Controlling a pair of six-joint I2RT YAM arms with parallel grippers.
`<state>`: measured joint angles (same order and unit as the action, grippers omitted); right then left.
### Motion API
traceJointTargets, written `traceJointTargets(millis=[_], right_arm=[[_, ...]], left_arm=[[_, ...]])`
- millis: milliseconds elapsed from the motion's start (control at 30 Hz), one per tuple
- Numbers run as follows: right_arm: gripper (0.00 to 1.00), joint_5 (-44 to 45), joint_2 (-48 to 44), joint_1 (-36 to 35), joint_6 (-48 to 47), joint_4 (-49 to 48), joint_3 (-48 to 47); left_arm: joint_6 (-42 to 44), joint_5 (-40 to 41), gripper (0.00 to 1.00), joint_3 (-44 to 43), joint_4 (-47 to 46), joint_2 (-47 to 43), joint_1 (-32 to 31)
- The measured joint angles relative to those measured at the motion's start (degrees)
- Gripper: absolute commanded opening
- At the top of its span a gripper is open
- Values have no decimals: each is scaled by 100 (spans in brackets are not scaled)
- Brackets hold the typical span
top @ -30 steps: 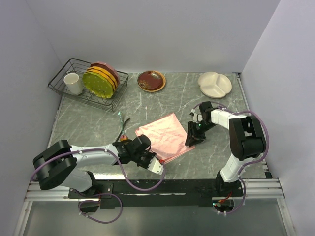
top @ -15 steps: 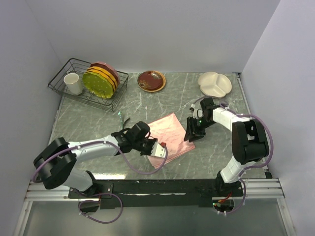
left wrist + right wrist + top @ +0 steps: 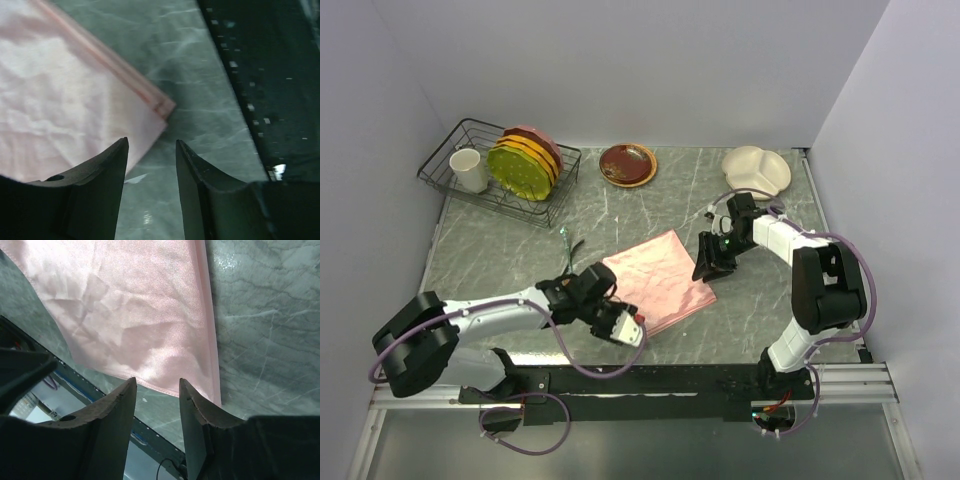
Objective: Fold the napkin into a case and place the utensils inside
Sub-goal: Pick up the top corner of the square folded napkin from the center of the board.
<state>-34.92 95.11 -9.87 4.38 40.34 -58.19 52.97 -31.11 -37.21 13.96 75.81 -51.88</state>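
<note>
Grey marble table (image 3: pixel 520 250), white walls round it. The napkin (image 3: pixel 657 278) is my landmark: it lies flat mid-table, folded to a rough square with layered edges, and is not yet a narrow case.

The left gripper (image 3: pixel 150 145) sits low at the napkin's near corner. Its jaws are about half parted with nothing between them, only bare table, and the cloth corner is just past the tips. I judge it is lined up there to take that corner for the next fold.

The right gripper (image 3: pixel 157 382) is at the napkin's right corner. It is also half parted and empty, with the cloth edge just beyond the fingers. Having one arm on each corner makes sense, since satin slides and a two-corner lift keeps the fold square.

The utensils (image 3: pixel 569 247) lie just left of the napkin, apart from it and untouched. They are too small for me to tell fork from spoon. They go in last, so the fold comes first. The dish rack (image 3: pixel 470 150) is well beyond the napkin, far left.
</note>
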Motion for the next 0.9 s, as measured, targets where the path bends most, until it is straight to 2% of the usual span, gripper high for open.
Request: traceJointTargets(millis=[133,400,500,600,733,900], right_arm=[[48,-4,44,0,4,0,0],[49,-13,142,0,26,-2,2],[49,-15,142,0,31,-2,13],[49,-17,142,0,46,-7,37],[49,-20,142,0,48,-7,52],[50,-24,142,0,50,-4,52]], left_arm=[[-28,136,45,330,-96,-109,-367],[-4,494,42,487,-540,111,-577],[15,560,34,507,-682,214,-621],[42,577,22,525,-787,238,-636],[76,616,1,538,-905,240,-645],[90,640,1,531,-938,232,-623]])
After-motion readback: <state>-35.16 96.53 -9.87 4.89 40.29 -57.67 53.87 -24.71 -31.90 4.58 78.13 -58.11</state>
